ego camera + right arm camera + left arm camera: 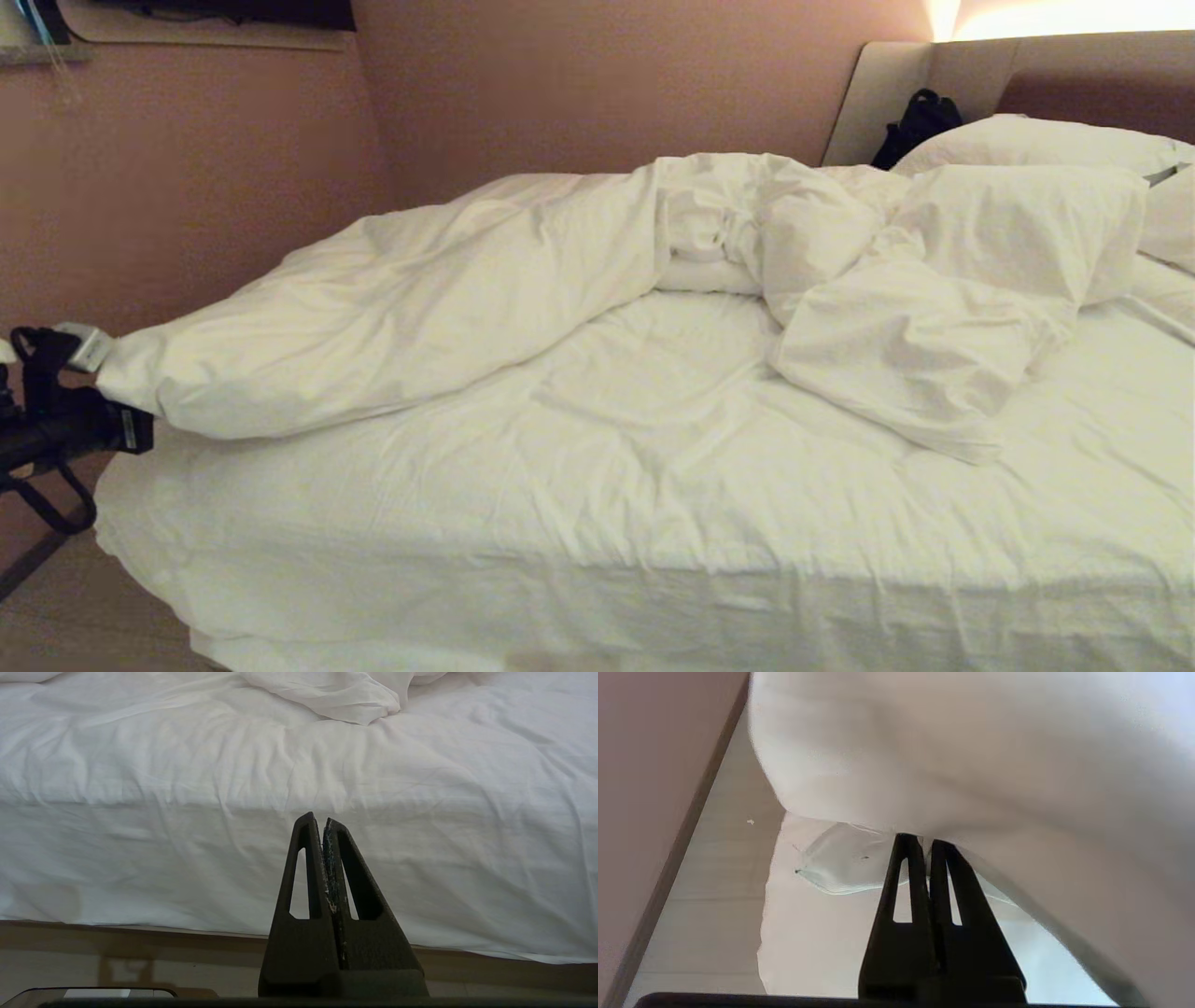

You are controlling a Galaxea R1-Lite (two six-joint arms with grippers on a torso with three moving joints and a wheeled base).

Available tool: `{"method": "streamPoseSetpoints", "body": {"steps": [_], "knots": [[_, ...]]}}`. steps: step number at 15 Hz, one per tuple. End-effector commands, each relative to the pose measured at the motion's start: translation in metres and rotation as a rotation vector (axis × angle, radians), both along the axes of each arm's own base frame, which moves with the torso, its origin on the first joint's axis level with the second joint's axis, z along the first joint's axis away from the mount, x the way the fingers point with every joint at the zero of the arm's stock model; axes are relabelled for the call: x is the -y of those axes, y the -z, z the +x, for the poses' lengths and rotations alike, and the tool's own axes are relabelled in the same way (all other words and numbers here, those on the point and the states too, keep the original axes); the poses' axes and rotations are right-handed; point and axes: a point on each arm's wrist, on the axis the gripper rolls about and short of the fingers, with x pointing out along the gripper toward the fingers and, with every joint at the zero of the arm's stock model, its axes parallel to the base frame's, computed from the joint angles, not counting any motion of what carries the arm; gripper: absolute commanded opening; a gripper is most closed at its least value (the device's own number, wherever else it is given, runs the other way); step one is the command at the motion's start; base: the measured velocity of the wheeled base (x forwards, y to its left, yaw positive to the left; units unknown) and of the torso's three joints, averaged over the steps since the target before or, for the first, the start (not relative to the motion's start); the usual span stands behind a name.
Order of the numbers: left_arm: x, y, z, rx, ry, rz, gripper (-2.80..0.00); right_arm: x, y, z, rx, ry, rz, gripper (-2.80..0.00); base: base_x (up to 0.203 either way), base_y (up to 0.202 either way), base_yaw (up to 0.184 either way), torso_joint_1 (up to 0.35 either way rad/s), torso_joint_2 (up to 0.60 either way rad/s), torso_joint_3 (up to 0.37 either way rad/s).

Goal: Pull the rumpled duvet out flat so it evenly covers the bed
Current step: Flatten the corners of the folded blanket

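I hold the left gripper (pixel 93 359) clamped on the duvet (pixel 420 289) corner at 9 o'clock, off the bed (pixel 597 485). Pillows (pixel 1036 140) and a black bag (pixel 920 121) sit at 1 o'clock. Right gripper (pixel 323 823) pinched together, empty.

One duvet (pixel 448 289), one bed (pixel 653 523), three pillows (pixel 1036 140), one black bag (pixel 920 121), two end effectors (pixel 93 359).

The duvet (pixel 392 308) is plain creamy white, and so are the sheet on the bed (pixel 597 523) and the pillows (pixel 1036 145). The wall (pixel 187 168) is dusty pink, and the headboard (pixel 1074 79) is beige and brown. The left gripper (pixel 924 842) and the right gripper (pixel 323 823) are black.
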Motion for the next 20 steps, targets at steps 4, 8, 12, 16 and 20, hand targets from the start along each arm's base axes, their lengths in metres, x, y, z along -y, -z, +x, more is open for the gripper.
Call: {"method": "streamPoseSetpoints", "body": {"steps": [4,8,12,16,20], "knots": [[0.000,-0.032,-0.012,0.063,-0.031,-0.011,-2.80,0.000,0.000,0.000,0.000,0.000,0.000,-2.80,0.000,0.000,0.000,0.000,0.00,0.000],[-0.001,-0.053,-0.022,0.103,-0.056,-0.066,-2.80,0.000,0.000,0.000,0.000,0.000,0.000,-2.80,0.000,0.000,0.000,0.000,0.00,0.000],[0.001,-0.078,-0.037,0.150,-0.061,-0.093,-2.80,0.000,0.000,0.000,0.000,0.000,0.000,-2.80,0.000,0.000,0.000,0.000,0.00,0.000],[0.000,-0.089,-0.044,0.117,-0.082,-0.123,-2.80,0.000,0.000,0.000,0.000,0.000,0.000,-2.80,0.000,0.000,0.000,0.000,0.00,0.000],[-0.004,-0.106,-0.057,0.103,-0.113,-0.137,-2.80,0.000,0.000,0.000,0.000,0.000,0.000,-2.80,0.000,0.000,0.000,0.000,0.00,0.000]]}}
